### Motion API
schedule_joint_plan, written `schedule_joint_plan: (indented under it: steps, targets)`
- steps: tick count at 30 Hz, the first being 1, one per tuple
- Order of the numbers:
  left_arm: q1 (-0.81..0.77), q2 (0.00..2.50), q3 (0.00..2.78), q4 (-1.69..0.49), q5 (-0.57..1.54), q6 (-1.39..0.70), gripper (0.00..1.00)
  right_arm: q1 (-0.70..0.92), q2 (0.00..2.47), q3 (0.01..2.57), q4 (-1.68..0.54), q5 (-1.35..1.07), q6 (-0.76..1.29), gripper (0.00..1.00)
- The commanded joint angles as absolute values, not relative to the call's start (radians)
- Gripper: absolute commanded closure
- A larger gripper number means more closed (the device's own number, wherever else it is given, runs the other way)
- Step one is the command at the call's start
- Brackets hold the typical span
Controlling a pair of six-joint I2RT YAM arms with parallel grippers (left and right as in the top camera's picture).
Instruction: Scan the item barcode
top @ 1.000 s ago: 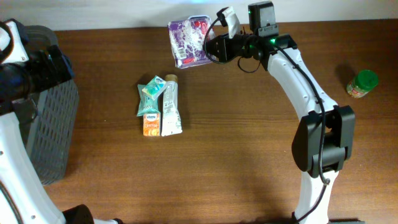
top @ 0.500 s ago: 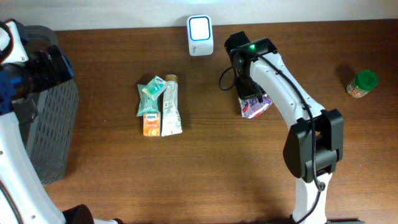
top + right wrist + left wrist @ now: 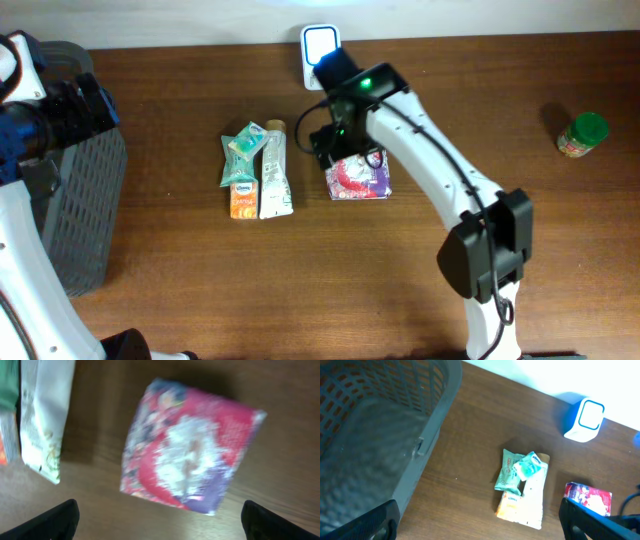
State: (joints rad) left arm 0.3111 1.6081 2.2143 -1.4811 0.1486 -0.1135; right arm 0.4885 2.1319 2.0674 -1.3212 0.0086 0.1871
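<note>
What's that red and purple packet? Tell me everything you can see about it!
The packet is a squarish, soft-looking pouch, red and purple with a white blotch in the middle; its print is too blurred to read. It lies flat on the brown table, apart from the other packs. Nothing grips it.

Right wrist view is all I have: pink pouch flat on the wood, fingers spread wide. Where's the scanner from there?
Observer: The scanner stands at the back edge of the table, just behind the pouch.
Operator: Anything waiting on the right side?
Observer: One green-lidded jar, alone near the right edge.
Operator: Left arm in the way?
Observer: No. The left gripper hangs open by the grey basket, at the far left.
</note>
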Motion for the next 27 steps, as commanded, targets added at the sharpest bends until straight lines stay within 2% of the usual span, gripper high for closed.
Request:
schedule_joint_plan:
  steps: [1, 4, 7, 12, 14, 17, 19, 22, 24, 27]
  targets:
    - [0.315, 1.596, 2.224, -1.483, 0.149, -0.118, 0.01, 0.377, 2.133, 2.125, -1.349, -0.001, 0.188, 0.01]
    - [0.315, 1.596, 2.224, -1.483, 0.149, -0.118, 0.01, 0.247, 2.133, 2.118, -1.355, -0.058, 0.082, 0.01]
    - [0.315, 1.596, 2.224, -1.483, 0.149, -0.118, 0.01, 0.091, 2.134, 2.022, -1.327, -0.387, -0.072, 0.01]
    - [0.315, 1.596, 2.224, -1.483, 0.149, -0.118, 0.01, 0.072, 2.134, 1.816, -1.159, -0.461, -0.07, 0.01]
    - [0.315, 1.596, 2.224, -1.483, 0.149, -0.118, 0.01, 0.078, 2.135, 1.744, -1.087, -0.461, -0.005, 0.01]
    - [0.315, 1.596, 2.224, -1.483, 0.149, -0.118, 0.01, 0.078, 2.135, 1.668, -1.01, -0.543, 0.008, 0.17]
    - [0.315, 1.596, 2.224, -1.483, 0.149, -0.118, 0.01, 0.079, 2.135, 1.61, -0.937, -0.66, 0.009, 0.21]
    - [0.315, 1.596, 2.224, -1.483, 0.149, -0.118, 0.01, 0.081, 2.135, 1.503, -0.818, -0.662, 0.088, 0.32]
    - [0.315, 1.596, 2.224, -1.483, 0.149, -0.118, 0.01, 0.104, 2.135, 1.436, -0.74, -0.681, 0.114, 0.43]
    - [0.315, 1.596, 2.224, -1.483, 0.149, -0.118, 0.01, 0.154, 2.135, 1.424, -0.684, -0.681, 0.163, 0.82]
